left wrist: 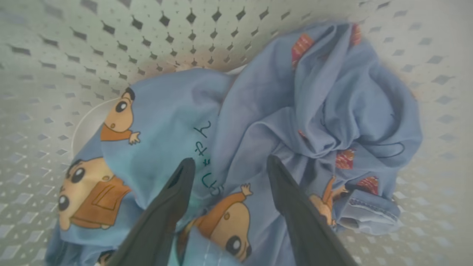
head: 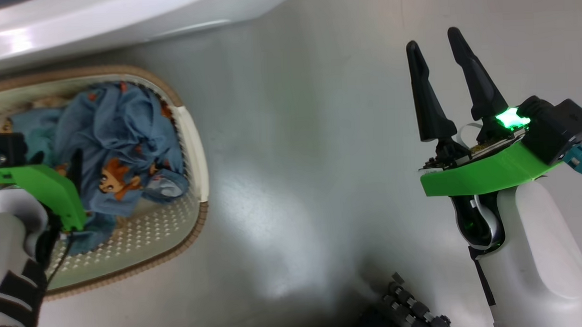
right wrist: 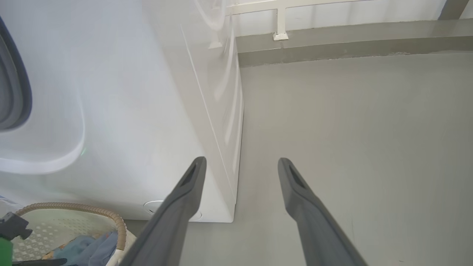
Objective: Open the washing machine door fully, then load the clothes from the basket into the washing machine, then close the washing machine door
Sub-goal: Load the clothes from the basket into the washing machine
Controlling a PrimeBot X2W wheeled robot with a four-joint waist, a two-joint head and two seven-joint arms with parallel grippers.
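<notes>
Left gripper (left wrist: 230,159), jaws apart, over light-blue cartoon-print clothes (left wrist: 314,103) in cream perforated plastic basket (left wrist: 111,44); right gripper (head: 433,36) also unclenched.

We see the small cream-white perforated plastic basket (head: 197,157), rimmed in brown woven-look trim, standing upright on the grey floor (head: 320,157) at nine o'clock in our head view. It is just below the big glossy white washing machine (head: 121,19) at eleven o'clock. The crumpled light blue clothes bundle (head: 120,135), printed with orange-brown cartoon figures, lies inside it, leaving bare perforated bottom at five o'clock.
</notes>
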